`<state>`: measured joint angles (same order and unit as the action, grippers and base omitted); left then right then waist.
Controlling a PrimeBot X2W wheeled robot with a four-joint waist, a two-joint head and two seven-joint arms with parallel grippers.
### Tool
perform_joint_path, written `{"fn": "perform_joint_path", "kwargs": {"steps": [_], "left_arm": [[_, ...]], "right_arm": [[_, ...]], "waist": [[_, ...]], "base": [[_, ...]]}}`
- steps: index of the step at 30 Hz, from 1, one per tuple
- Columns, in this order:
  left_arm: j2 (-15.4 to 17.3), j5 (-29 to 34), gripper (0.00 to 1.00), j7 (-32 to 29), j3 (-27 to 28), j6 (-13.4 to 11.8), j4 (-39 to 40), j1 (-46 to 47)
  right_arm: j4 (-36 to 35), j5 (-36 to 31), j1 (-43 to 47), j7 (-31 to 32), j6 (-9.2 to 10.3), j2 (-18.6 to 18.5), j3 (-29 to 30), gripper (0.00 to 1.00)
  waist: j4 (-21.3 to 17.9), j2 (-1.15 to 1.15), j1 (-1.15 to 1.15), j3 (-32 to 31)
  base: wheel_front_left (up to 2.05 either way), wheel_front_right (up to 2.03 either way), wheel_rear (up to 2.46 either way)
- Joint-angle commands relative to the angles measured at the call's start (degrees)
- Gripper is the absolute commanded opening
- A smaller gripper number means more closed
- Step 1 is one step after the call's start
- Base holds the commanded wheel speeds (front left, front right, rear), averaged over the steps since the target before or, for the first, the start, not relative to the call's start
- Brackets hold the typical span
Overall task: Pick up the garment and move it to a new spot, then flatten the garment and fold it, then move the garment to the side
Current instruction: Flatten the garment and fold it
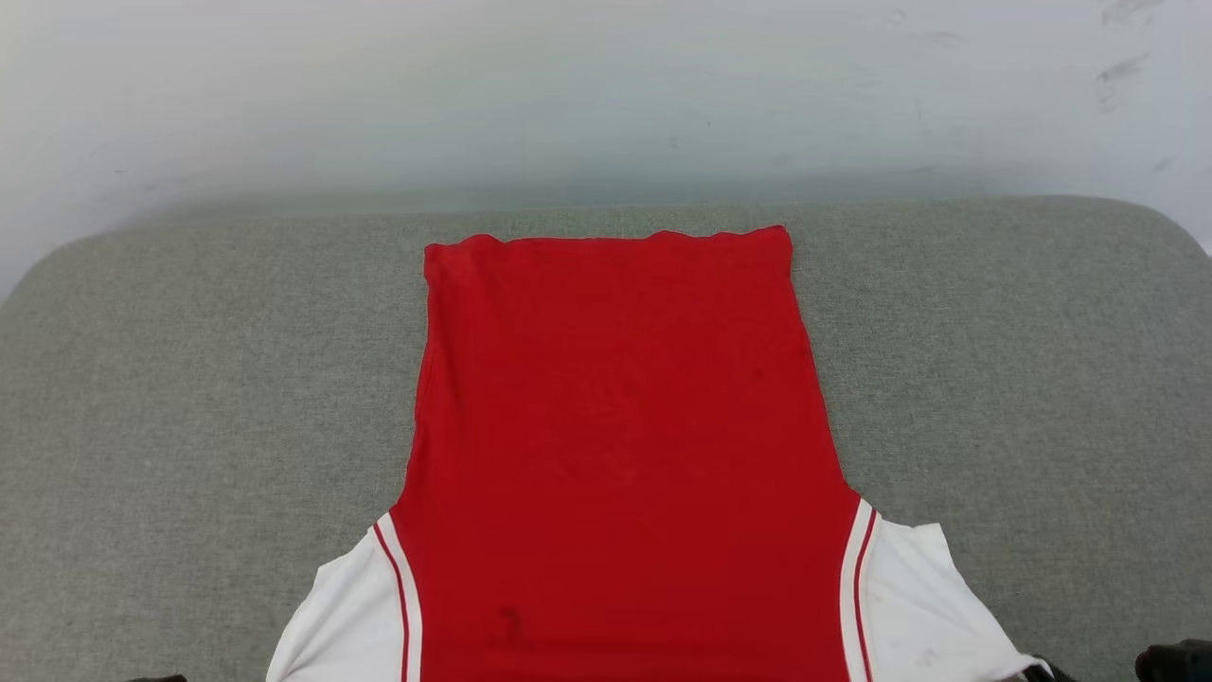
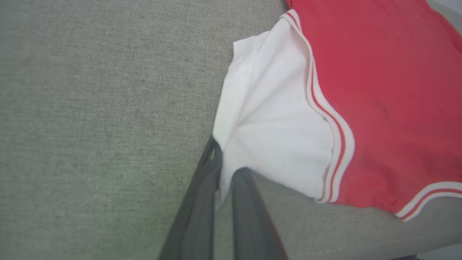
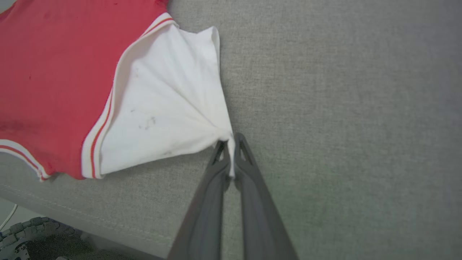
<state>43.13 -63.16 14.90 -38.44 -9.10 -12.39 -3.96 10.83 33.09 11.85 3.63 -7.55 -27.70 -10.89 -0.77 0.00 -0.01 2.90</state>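
The garment [image 1: 620, 455], a red jersey with white sleeves and red-and-white trim, lies spread flat on the grey padded table, hem at the far end. My left gripper [image 2: 225, 159] is shut on the tip of one white sleeve [image 2: 270, 126], with the cloth pulled into taut folds. My right gripper [image 3: 230, 144] is shut on the tip of the other white sleeve [image 3: 166, 108], which fans out from the pinch. In the head view both sleeves [image 1: 923, 606] stretch toward the bottom corners. No letters or numbers show on the upper face.
The grey fabric-covered table [image 1: 189, 379] stretches wide on both sides of the jersey, with a pale wall [image 1: 606, 95] behind it. Its near edge [image 3: 90, 224] runs just below the collar end in the right wrist view, with cables on the floor beyond.
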Motion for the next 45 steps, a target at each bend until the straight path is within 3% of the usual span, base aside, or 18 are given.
{"fn": "perform_joint_path", "kwargs": {"steps": [1, 5, 12, 19, 22, 23, 25, 27, 33, 37, 45], "left_arm": [[-0.2, 0.5, 0.0, 0.4, 0.6, 0.0, 0.2, 0.4], [-1.0, 2.2, 0.0, 0.4, 0.9, -0.4, 1.6, 1.5], [-1.6, 5.7, 0.0, 0.4, 1.0, -2.0, 6.0, 4.3], [-2.5, 9.4, 0.0, 0.3, 0.6, -2.8, 10.0, 9.4], [-3.6, 11.0, 0.0, 0.3, 0.3, -2.2, 10.9, 11.7], [-5.0, 12.4, 0.0, 0.3, -0.1, -1.7, 11.3, 13.9], [-6.2, 13.4, 0.0, 0.3, -0.4, -1.3, 11.3, 15.2], [-6.8, 13.8, 0.0, 0.4, -0.5, -1.1, 11.1, 15.8], [-10.1, 16.5, 0.0, 0.4, -0.2, 0.2, 10.7, 18.8], [-11.8, 18.4, 0.0, 0.4, 0.4, 1.3, 10.5, 20.3], [-14.8, 21.3, 0.0, 0.3, 1.3, 3.4, 9.7, 22.1]], "right_arm": [[-0.7, -0.8, -0.2, 0.0, 0.13, 0.4, 1.3, 1.0], [-3.8, -2.7, -2.2, -0.1, 0.11, 1.1, 5.0, 1.0], [-12.8, -5.1, -12.0, 1.3, 0.09, -1.3, 13.6, 1.0], [-16.7, -4.6, -30.9, 12.0, 0.1, -6.3, 11.6, 1.0], [-14.5, -3.6, -40.2, 20.3, 0.1, -7.6, 8.0, 1.0], [-9.8, -2.9, -49.2, 30.1, 0.11, -8.6, 4.2, 1.0], [-6.3, -3.5, -55.0, 35.7, 0.1, -9.0, 2.4, 1.0], [-4.0, -3.3, -57.2, 38.5, 0.1, -8.5, 1.6, 1.0], [6.5, -2.8, -68.3, 56.1, 0.1, -7.4, -0.4, 1.0], [9.8, -4.8, -72.9, 62.3, 0.09, -7.1, -0.9, 1.0], [14.0, -7.8, -74.9, 67.5, 0.09, -6.6, -1.6, 1.0]], "waist": [[0.1, 0.0, 0.01, 0.0], [1.0, 0.0, 0.01, 0.2], [4.0, 0.0, 0.01, 3.3], [9.0, 0.0, 0.01, 9.9], [11.4, 0.0, 0.01, 13.3], [13.6, 0.0, 0.01, 16.2], [15.1, 0.0, 0.01, 18.1], [15.7, 0.0, 0.01, 18.9], [19.1, 0.0, 0.01, 24.2], [20.9, 0.0, 0.01, 27.3], [22.8, 0.0, 0.01, 31.5]], "base": [[0.0, 0.0, 0.0], [0.0, 0.0, 0.0], [0.0, 0.0, 0.0], [0.0, 0.0, 0.0], [0.0, 0.0, 0.0], [0.0, 0.0, 0.0], [0.0, 0.0, 0.0], [0.0, 0.0, 0.0], [0.0, 0.0, 0.0], [0.0, 0.0, 0.0], [0.0, 0.0, 0.0]]}}
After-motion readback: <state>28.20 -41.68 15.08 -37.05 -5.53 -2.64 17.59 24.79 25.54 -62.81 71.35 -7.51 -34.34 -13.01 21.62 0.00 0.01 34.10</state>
